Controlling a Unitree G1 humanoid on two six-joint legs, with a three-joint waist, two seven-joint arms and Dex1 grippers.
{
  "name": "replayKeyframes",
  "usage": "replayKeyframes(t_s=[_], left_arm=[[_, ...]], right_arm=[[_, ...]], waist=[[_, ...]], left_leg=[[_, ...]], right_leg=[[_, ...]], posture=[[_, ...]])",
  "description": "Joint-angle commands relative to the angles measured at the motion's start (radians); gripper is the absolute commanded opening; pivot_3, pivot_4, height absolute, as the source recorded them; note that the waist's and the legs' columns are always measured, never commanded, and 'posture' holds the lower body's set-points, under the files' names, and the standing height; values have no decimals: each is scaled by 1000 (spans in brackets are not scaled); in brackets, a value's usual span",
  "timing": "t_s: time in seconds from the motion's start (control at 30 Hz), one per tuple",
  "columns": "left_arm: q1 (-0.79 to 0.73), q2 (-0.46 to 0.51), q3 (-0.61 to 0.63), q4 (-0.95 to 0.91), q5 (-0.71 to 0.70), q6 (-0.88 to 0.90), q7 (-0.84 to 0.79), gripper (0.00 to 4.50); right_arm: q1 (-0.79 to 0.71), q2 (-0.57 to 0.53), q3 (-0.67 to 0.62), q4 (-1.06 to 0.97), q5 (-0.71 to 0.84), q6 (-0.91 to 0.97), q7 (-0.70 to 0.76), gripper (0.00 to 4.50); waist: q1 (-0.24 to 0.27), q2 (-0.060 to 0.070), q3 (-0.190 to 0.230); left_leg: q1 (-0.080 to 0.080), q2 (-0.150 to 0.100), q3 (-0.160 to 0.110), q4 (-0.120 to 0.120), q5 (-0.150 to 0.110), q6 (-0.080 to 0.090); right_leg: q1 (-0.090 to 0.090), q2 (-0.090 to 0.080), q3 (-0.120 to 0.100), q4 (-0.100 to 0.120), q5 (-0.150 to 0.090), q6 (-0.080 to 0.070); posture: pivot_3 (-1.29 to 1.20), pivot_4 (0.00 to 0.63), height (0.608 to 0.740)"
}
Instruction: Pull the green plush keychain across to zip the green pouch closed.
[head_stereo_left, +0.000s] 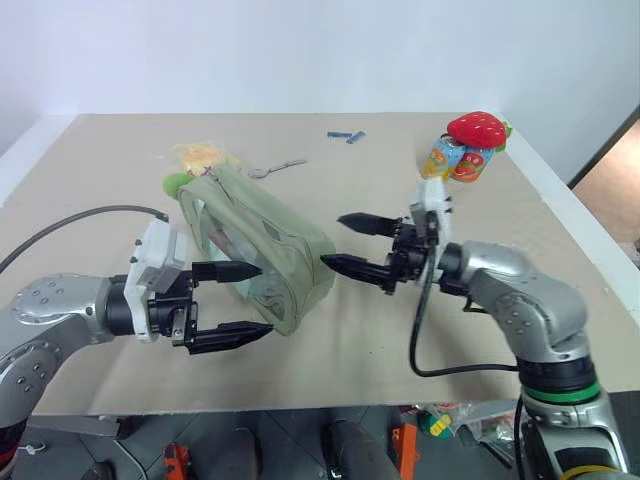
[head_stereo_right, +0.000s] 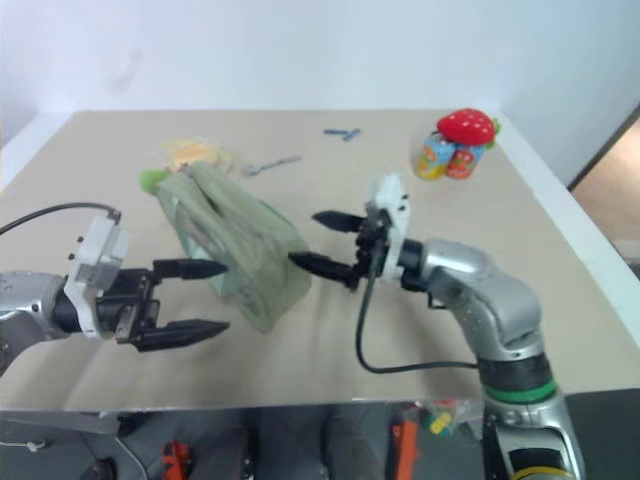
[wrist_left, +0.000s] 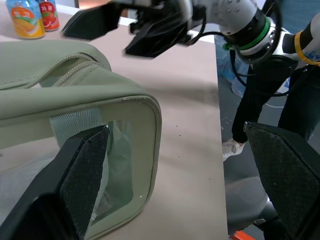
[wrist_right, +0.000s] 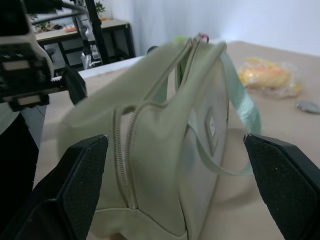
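Left gripper: my left gripper (head_stereo_left: 232, 303) sits at the near end of the green pouch (head_stereo_left: 265, 245). Its jaws are wide open and hold nothing. One finger is up by the pouch's near corner and the other is lower, just in front of it. I think I have it there so I can pinch that end and keep the pouch from sliding.

Right gripper: my right gripper (head_stereo_left: 352, 243) is just to the right of the pouch, pointing at its side. Its jaws are wide open too, and empty. I think this one is meant to go for the pull.

Pouch: it lies slanted on the table (head_stereo_left: 100, 180), with one end near me and the other far. The zipper (wrist_right: 125, 150) runs down over the near end. I cannot tell how far it is zipped.

Green plush keychain: it (head_stereo_left: 175, 184) sits at the far end of the pouch, well away from both grippers, so no pulling has begun.

Yellow packet: it (head_stereo_left: 203, 155) lies just behind the pouch's far end.

Strawberry toy and cans: they (head_stereo_left: 472, 143) stand far to the right of the pouch.

Writing: the two small cans (wrist_left: 34, 17) have picture labels with a few characters on top, but I cannot read them. The little tag (wrist_right: 212, 125) on the pouch's side is too blurry to read.
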Motion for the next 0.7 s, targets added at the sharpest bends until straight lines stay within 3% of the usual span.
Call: replayKeyframes(t_s=[0.03, 0.07, 0.17, 0.5, 0.53, 0.7], left_arm=[[-11, 11, -3, -4, 34, -27, -11, 4475], [-10, 9, -4, -3, 41, -30, -9, 4475], [-5, 0, -5, -9, 48, -34, 0, 4500], [8, -22, -6, -16, 57, -42, 26, 4500], [7, -23, -7, -17, 58, -43, 27, 4500], [-4, -27, -17, -7, 65, -46, 25, 4500]], right_arm=[[-26, 18, 5, 20, -29, -31, 3, 4500], [-28, 24, 9, 26, -35, -34, 6, 4500], [-30, 31, 8, 33, -33, -22, 20, 3707], [-28, 43, 43, 16, -11, 2, 91, 259], [-32, 43, 47, 15, -15, -4, 102, 38], [-94, -15, 99, 50, -104, -100, 223, 38]], waist=[[0, 0, 0], [0, 0, 0], [0, 0, 0], [0, 0, 0], [0, 0, 0], [0, 0, 0]], left_leg=[[0, 0, 0, 0, 0, 0], [-1, 0, 0, 0, 0, 0], [-1, 0, 0, 0, 0, 0], [-1, 0, -1, 0, 0, 0], [-1, 0, -1, 0, 0, 0], [-1, 0, 0, 0, 0, 0]], right_leg=[[0, 0, 0, 0, 0, 0], [0, 0, 0, 0, 0, 0], [-1, 0, 0, 0, 0, 0], [-1, 1, 0, 0, 0, 0], [-1, 1, 0, 0, 0, 0], [-1, 1, 0, 0, 0, 0]], posture=[[0, 150, 740], [0, 150, 740], [0, 150, 740], [0, 150, 740], [0, 150, 740], [0, 150, 740]])
